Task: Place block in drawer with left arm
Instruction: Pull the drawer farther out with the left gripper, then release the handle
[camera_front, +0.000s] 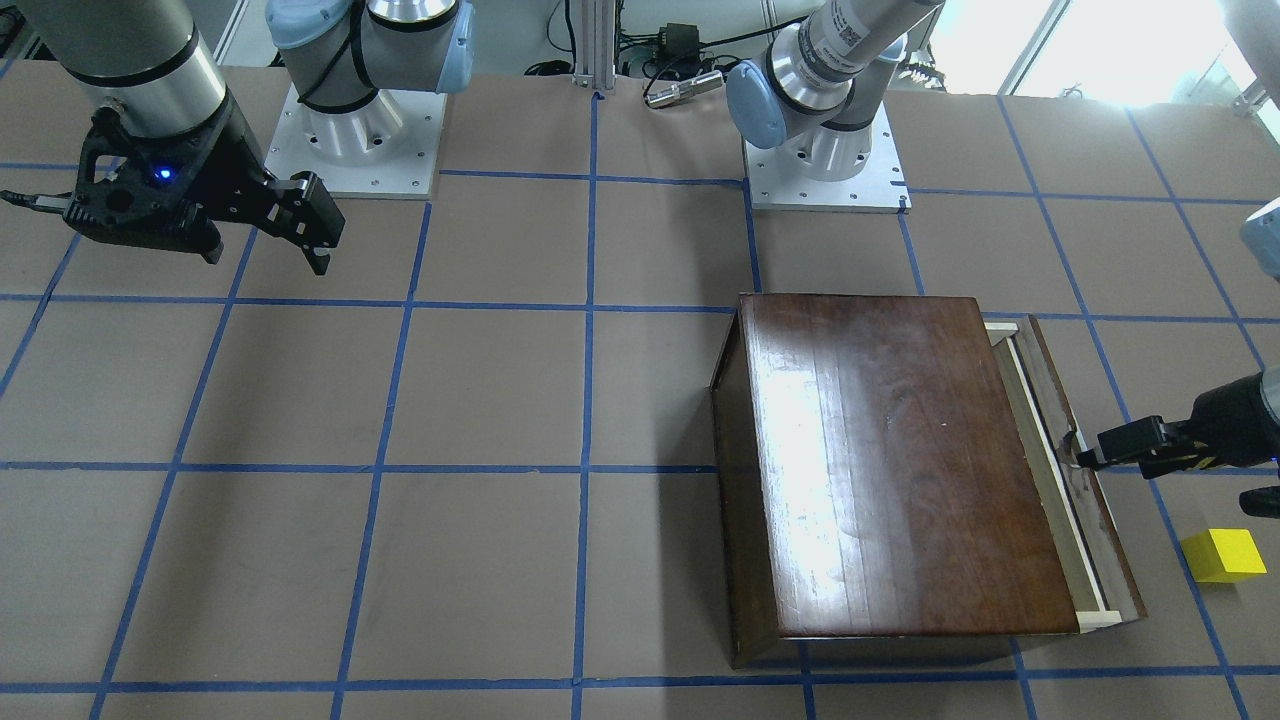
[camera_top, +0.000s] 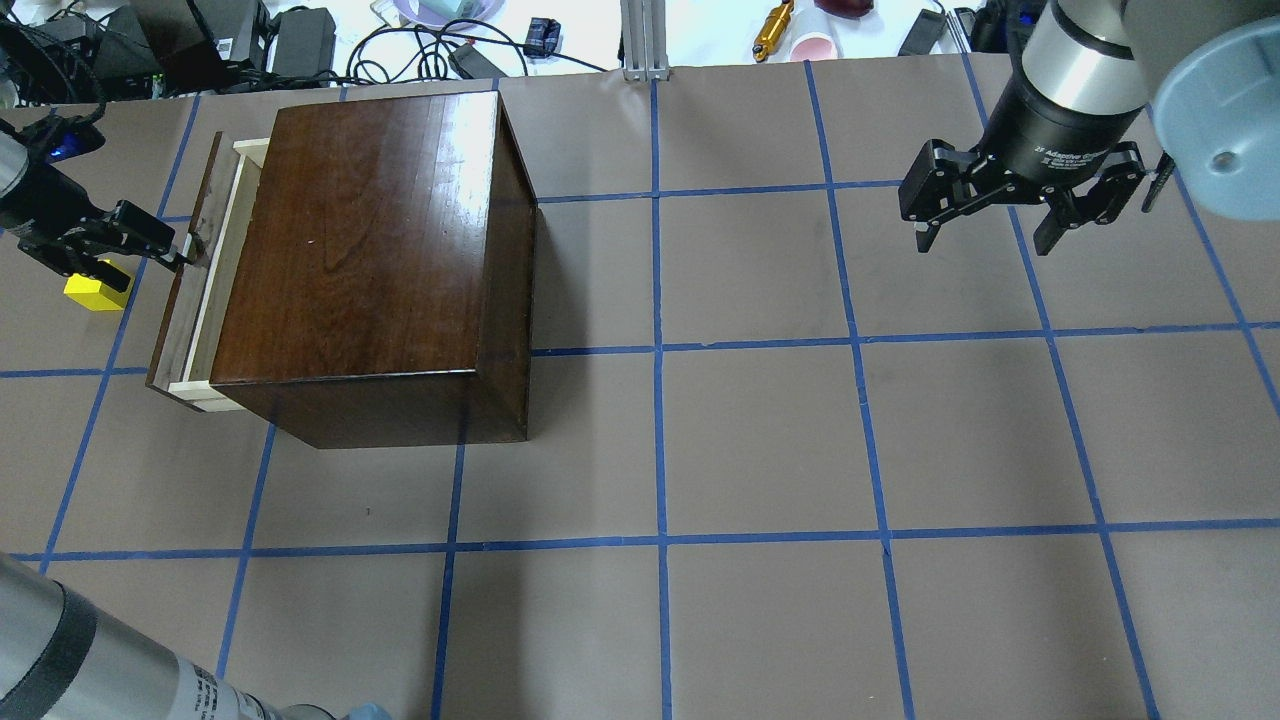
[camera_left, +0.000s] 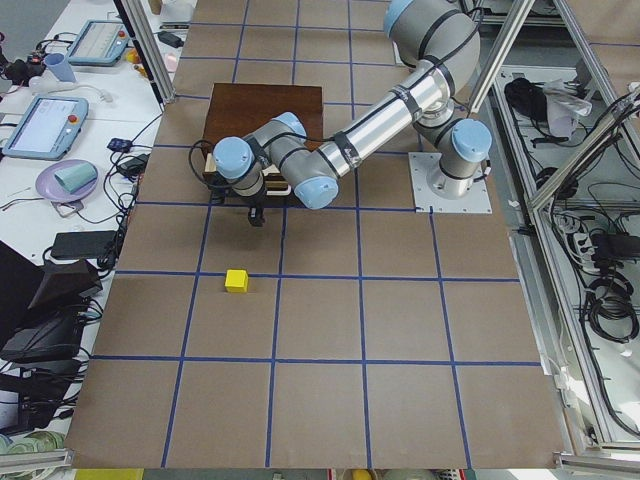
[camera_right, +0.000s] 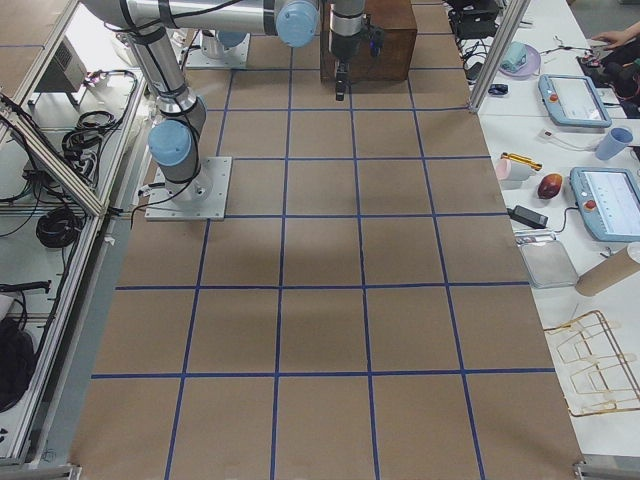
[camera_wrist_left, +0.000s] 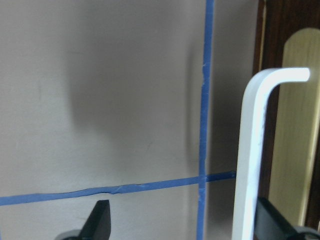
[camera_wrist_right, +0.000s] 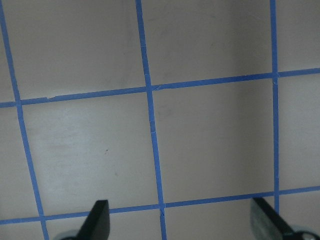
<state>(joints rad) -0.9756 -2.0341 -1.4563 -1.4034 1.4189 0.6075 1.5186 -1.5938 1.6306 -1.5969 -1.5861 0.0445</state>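
Note:
The yellow block (camera_front: 1222, 555) lies on the table beside the drawer front; it also shows in the overhead view (camera_top: 95, 292) and the left side view (camera_left: 236, 281). The drawer (camera_front: 1040, 450) of the dark-brown cabinet (camera_front: 880, 460) stands slightly pulled out, with a strip of pale wood showing (camera_top: 215, 270). My left gripper (camera_front: 1085, 460) is at the drawer's handle (camera_wrist_left: 250, 150). In the left wrist view its fingers are spread, and the white handle stands between them, close to the right finger (camera_wrist_left: 270, 220). My right gripper (camera_top: 985, 240) is open and empty, hanging above the table far from the cabinet.
The table is brown with a blue tape grid (camera_top: 660, 350). The two arm bases (camera_front: 825, 170) stand at the robot's edge. Cables and small items (camera_top: 440, 40) lie beyond the table's far edge.

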